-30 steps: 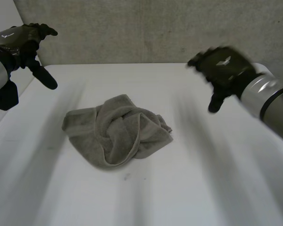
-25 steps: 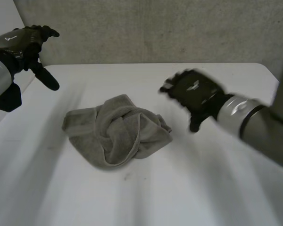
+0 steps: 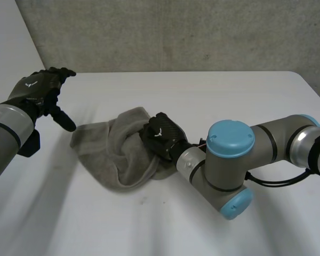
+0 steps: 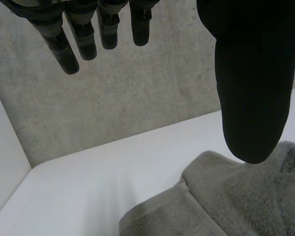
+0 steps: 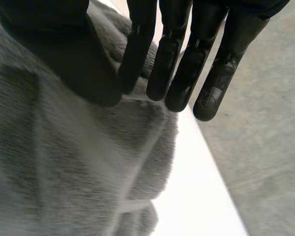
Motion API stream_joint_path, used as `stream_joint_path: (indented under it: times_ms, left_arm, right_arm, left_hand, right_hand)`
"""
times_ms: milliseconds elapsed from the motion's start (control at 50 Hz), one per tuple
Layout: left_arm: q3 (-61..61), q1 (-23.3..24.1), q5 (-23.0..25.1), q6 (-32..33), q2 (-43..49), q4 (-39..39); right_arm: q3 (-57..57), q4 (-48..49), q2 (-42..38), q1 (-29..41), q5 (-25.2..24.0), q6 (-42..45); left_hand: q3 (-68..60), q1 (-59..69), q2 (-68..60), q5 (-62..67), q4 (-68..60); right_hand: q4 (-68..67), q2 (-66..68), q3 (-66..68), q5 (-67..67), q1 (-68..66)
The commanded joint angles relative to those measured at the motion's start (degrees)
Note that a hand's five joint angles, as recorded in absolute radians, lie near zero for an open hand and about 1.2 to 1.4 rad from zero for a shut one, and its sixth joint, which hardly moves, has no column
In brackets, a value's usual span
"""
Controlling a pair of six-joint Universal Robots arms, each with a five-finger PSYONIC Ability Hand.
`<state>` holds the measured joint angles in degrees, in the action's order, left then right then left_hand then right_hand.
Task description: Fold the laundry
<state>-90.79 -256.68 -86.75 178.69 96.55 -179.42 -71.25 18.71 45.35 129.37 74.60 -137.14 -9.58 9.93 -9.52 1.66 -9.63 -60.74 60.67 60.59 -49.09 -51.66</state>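
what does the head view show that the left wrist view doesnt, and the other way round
Head view adds: the right robot hand at the middle of the crumpled grey towel, its arm reaching in from the side, and most of the towel's outline.
Left wrist view adds: the left robot hand from the palm side, fingers straight, with the towel's hemmed edge close by its thumb.
Shared: the towel, the white table, the concrete wall and the left robot hand.

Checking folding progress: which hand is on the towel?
The right hand, resting on the towel's crumpled middle; the left hand is raised beside it, touching nothing.
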Motion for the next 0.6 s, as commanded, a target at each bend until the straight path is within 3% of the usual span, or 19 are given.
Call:
stream_joint_path:
  times_ms: [20,180,220,340,380,400,440,520,580,600]
  left_arm:
    - [-1.14,-0.49,0.0,-0.01,1.1,-2.78]
    - [-1.49,-0.49,2.2,0.08,3.82,-4.63]
    - [-1.49,-0.49,5.08,0.08,4.61,-4.71]
    - [-2.9,-0.49,12.57,0.96,4.7,-4.8]
    - [-4.21,-0.49,19.83,4.37,5.05,-5.33]
    - [-4.22,-0.49,19.86,4.39,5.05,-5.33]
    - [-5.53,-0.58,25.81,9.28,6.36,-6.2]
    - [-5.97,-0.76,28.73,13.86,7.86,-6.38]
    - [-5.45,-0.93,28.3,17.03,9.96,-6.56]
    - [-5.1,-0.93,27.61,17.65,10.76,-6.73]
  right_arm:
    - [0.24,2.47,1.14,-0.08,1.6,2.76]
    - [-0.47,1.33,12.92,-0.79,2.3,-3.04]
    - [-0.47,-1.03,17.64,-0.87,1.96,-8.03]
    - [0.94,-8.95,22.68,-2.19,1.78,-11.57]
    - [1.9,-14.64,26.17,-2.98,1.51,-11.57]
    - [1.91,-14.66,26.19,-2.98,1.51,-11.57]
    - [2.08,-19.3,29.34,-3.16,0.64,-11.66]
    - [1.47,-22.91,32.15,-3.77,-0.41,-11.48]
    - [-0.28,-25.99,33.75,-5.35,-1.47,-11.39]
    - [-1.77,-26.79,33.84,-6.4,-2.08,-11.48]
  left_hand:
    - [-0.47,0.12,-0.53,-1.62,-0.41]
    - [-0.47,0.12,-0.53,-1.62,-0.41]
    - [-0.8,0.45,-0.86,-1.28,-0.75]
    - [-1.65,1.29,-1.71,-0.44,-1.59]
    - [-2.15,1.8,-2.21,0.06,-2.09]
    - [-2.15,1.8,-2.21,0.07,-2.1]
    - [-7.0,6.65,-7.06,4.92,-6.95]
    - [-7.87,7.52,-7.93,5.79,-7.82]
    - [-7.87,7.52,-7.93,5.79,-7.82]
    - [-7.87,7.52,-7.93,5.79,-7.82]
  right_hand:
    - [-19.26,19.33,19.41,-20.91,-28.34]
    - [-19.26,19.33,19.41,-20.91,-28.34]
    - [-19.26,19.33,19.41,-20.91,-28.34]
    - [-19.26,19.33,19.41,-20.91,-28.34]
    - [-19.26,19.33,19.41,-20.91,-28.34]
    - [-19.26,19.33,19.41,-20.91,-28.34]
    - [-19.26,19.33,19.41,-20.91,-28.34]
    - [-19.26,19.33,19.41,-20.91,-28.34]
    - [-19.26,19.33,19.41,-20.91,-28.34]
    - [-10.33,10.39,10.48,-11.98,-19.41]
